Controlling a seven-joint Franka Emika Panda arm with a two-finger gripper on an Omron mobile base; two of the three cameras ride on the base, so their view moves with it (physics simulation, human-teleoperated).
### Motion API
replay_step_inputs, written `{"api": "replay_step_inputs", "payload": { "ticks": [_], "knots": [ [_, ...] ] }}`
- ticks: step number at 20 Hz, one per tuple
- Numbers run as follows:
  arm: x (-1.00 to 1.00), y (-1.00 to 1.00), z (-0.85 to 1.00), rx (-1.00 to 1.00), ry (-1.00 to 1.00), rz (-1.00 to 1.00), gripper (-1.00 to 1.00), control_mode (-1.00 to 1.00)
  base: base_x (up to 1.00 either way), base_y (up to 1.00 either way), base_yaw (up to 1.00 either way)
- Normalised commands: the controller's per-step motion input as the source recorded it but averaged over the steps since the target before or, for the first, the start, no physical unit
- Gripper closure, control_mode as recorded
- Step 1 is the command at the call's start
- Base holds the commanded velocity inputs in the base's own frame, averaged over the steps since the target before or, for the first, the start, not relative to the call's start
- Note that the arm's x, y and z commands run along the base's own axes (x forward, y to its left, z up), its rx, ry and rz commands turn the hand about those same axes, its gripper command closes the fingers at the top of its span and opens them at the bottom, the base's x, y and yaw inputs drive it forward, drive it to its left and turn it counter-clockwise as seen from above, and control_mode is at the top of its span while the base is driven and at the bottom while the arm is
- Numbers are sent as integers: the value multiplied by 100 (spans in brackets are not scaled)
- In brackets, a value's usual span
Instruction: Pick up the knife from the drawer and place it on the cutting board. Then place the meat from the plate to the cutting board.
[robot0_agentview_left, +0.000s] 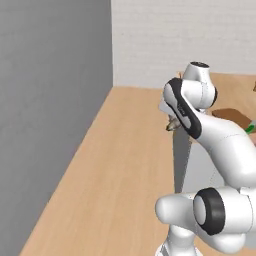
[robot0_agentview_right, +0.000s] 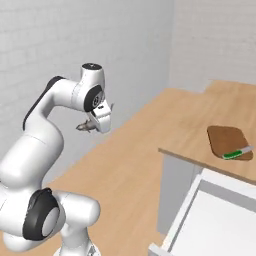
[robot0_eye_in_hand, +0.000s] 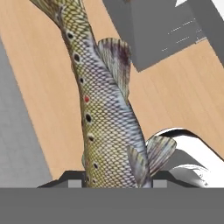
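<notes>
Floor of light wood runs under my arm, with a grey wall on my left in the left base view. Counter of the same light wood stands off to my right, well apart from my gripper. Drawer hangs pulled out below the counter edge, white inside. Cutting board, dark brown, lies flat on the counter near its front edge. Knife with green handle rests across the board's near corner, blade pointing off the edge.

My gripper is raised in the air over the floor, away from the counter. Its jaws are clamped together on the meat, a scaly, spotted fish-shaped piece with fins that reaches from between my fingertips up along the hand view. In the right base view the meat is a small brown tip at the gripper.
</notes>
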Motion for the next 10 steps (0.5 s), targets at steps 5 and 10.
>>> {"api": "replay_step_inputs", "payload": {
  "ticks": [5,10],
  "knots": [
    [0,0,0,0,0,0,100,100,98,64,-78],
    [0,0,0,0,0,0,100,100,98,65,-78]
  ]
}}
